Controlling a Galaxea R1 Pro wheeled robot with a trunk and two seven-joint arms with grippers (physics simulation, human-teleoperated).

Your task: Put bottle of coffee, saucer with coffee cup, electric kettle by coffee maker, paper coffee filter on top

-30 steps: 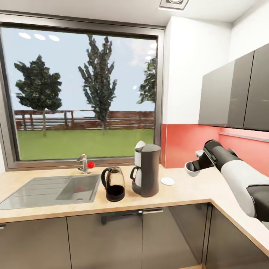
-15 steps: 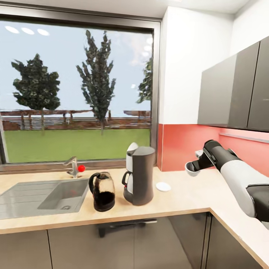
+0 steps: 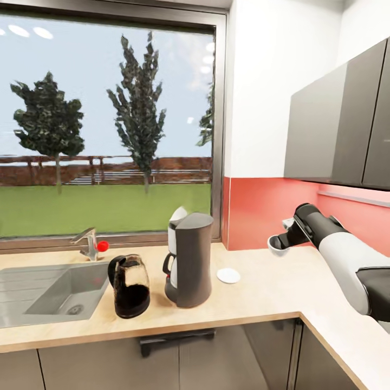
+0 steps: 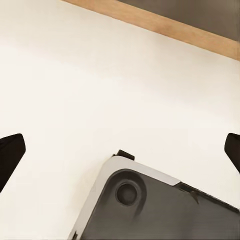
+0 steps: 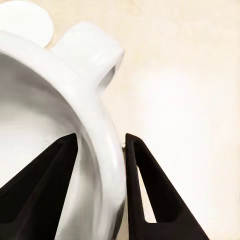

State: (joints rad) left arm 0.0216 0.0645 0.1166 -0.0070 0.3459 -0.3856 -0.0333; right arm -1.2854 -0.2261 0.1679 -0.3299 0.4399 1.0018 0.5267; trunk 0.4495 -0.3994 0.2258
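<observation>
On the kitchen countertop (image 3: 260, 295) stands the dark grey coffee maker (image 3: 190, 261), a white rounded piece at its top front; I cannot tell if that is the paper coffee filter. The electric kettle (image 3: 130, 286) stands close on its left and the saucer (image 3: 228, 275) lies bare on its right. My right gripper (image 3: 280, 242) hangs above the counter to the right of the saucer, shut on the coffee cup (image 3: 276, 246). Up close, its fingers (image 5: 145, 185) pinch the cup's (image 5: 40, 100) wall. My left gripper (image 4: 120, 150) is open over pale floor. The bottle of coffee is out of view.
A steel sink (image 3: 49, 287) with a faucet (image 3: 89, 242) is set in the counter at the left. Dark wall cabinets (image 3: 341, 124) hang over the counter's right wing, above a red backsplash (image 3: 260, 208). The robot's base (image 4: 160, 210) is below the left gripper.
The whole head view has shifted left and a little nearer, so the camera has moved. The right gripper still holds the cup at the same spot in the view.
</observation>
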